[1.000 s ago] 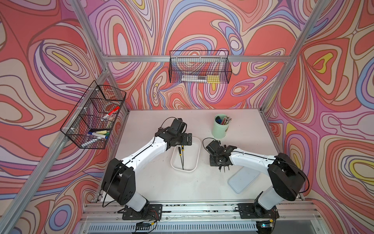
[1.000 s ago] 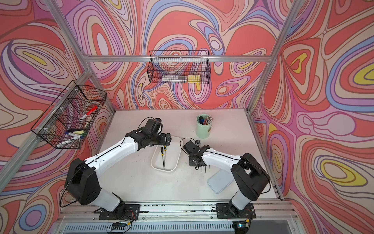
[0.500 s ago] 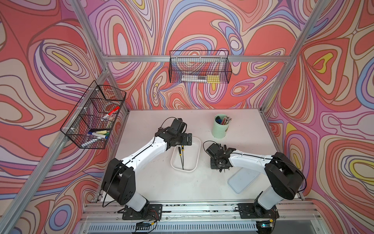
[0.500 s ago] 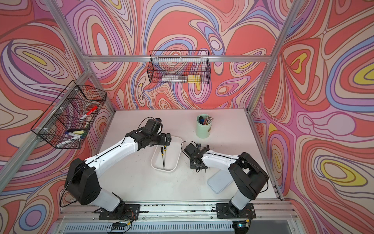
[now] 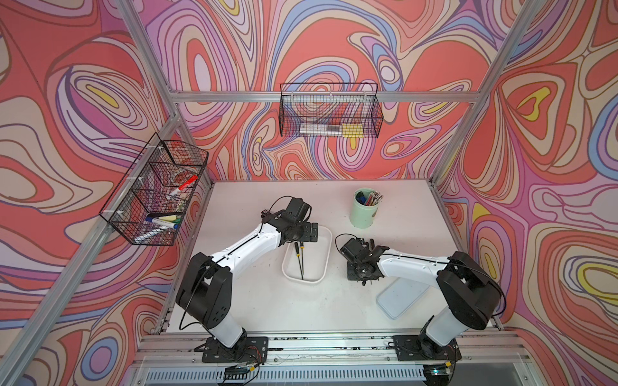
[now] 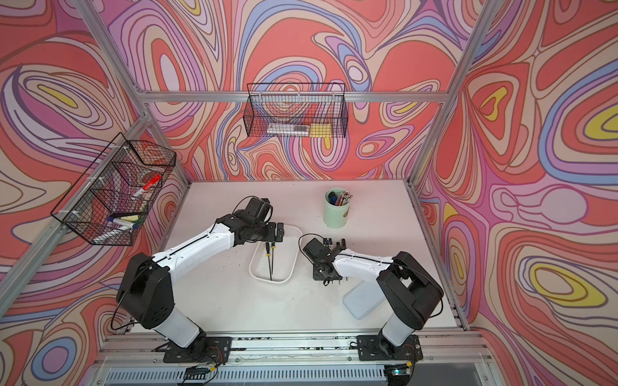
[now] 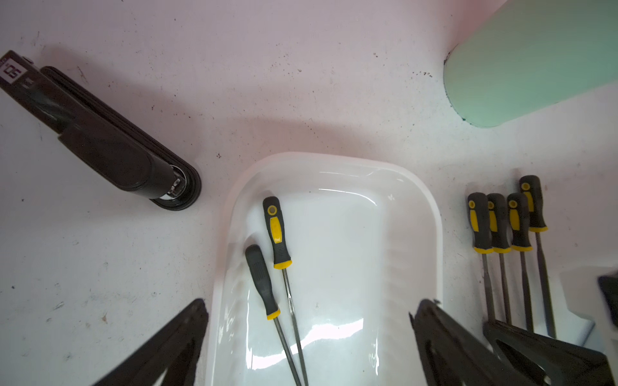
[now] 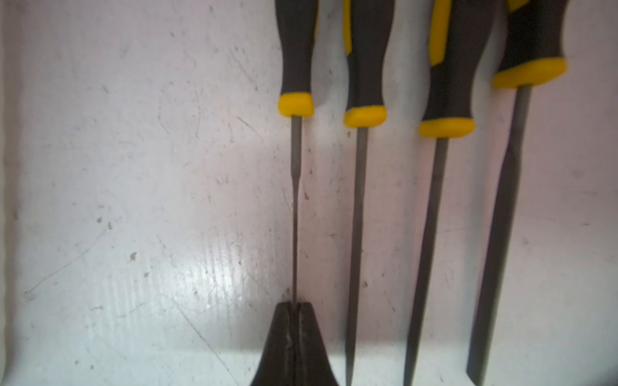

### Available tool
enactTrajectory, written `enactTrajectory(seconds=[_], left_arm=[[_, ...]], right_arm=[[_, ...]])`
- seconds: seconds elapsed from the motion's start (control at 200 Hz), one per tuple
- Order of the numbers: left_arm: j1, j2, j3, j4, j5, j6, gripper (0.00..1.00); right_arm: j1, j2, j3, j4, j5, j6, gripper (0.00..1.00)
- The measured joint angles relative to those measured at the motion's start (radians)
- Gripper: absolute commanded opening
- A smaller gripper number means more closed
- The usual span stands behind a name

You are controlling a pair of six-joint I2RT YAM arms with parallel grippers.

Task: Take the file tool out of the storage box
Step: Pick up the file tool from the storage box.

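The white storage box sits mid-table with two black-and-yellow file tools lying inside. My left gripper hangs open over the box's far end, touching nothing. Right of the box, my right gripper is low at the table. It is shut on the thin blade of another file tool. That file lies beside three more files on the table.
A mint cup of pencils stands behind the right gripper. A pale-blue lid lies front right, under the right arm. Black wire baskets hang on the left wall and the back wall.
The right wrist has shifted slightly and settled lower by the row of files, still shut. The left arm has moved slightly lower; the box has not moved.
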Motion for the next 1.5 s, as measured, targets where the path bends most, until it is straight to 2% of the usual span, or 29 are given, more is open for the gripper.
enactTrajectory(seconds=[0.361, 0.516, 0.656, 0.801, 0.986, 1.102, 1.497], left_arm=[[0.000, 0.050, 0.043, 0.000, -0.011, 0.009, 0.98], [0.000, 0.078, 0.048, 0.000, -0.011, 0.013, 0.93], [0.000, 0.119, 0.076, -0.004, -0.016, 0.014, 0.84], [0.000, 0.171, 0.129, -0.023, -0.029, -0.003, 0.73], [0.000, 0.222, 0.165, -0.058, -0.037, -0.047, 0.66], [0.000, 0.251, 0.187, -0.084, -0.045, -0.078, 0.62], [0.000, 0.355, 0.236, -0.122, -0.075, -0.153, 0.55]], right_arm=[[0.010, 0.000, -0.002, -0.002, 0.016, 0.002, 0.13], [0.012, -0.002, -0.002, -0.010, 0.020, 0.002, 0.20], [0.013, -0.026, -0.002, -0.034, 0.012, -0.011, 0.37], [0.013, -0.117, 0.005, -0.040, -0.013, -0.033, 0.49], [0.013, -0.210, 0.035, -0.023, -0.055, -0.088, 0.73], [0.013, -0.244, 0.041, 0.008, -0.095, -0.127, 0.84], [0.006, -0.312, 0.006, 0.104, -0.187, -0.201, 0.87]])
